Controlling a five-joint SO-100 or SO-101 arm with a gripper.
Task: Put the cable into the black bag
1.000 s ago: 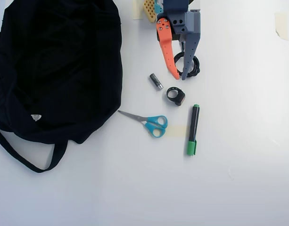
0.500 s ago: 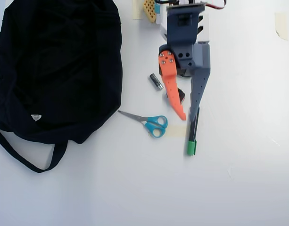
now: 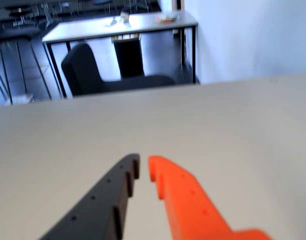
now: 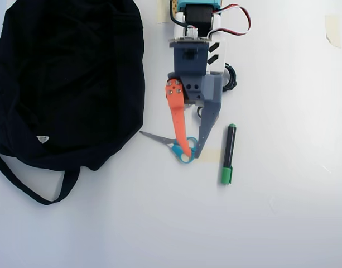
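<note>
Arm poised over the table beside the soft black fabric bag, nothing yet in its grasp.

The gripper, one finger orange and one dark grey, has its tips drawn to a narrow gap and holds nothing; the wrist view shows bare pale tabletop beyond them, and the room past its edge. In the overhead view the tips hang just right of the bag's lower edge, over blue-handled steel scissors, with a green-capped black marker pen farther right. A dark coil, likely the cable, peeks from behind the arm's body, right of the bag and mostly hidden. To do this step well, I judge the arm should spread its fingers first, swing clear of the scissors, and close on one loop of the coil.
</note>
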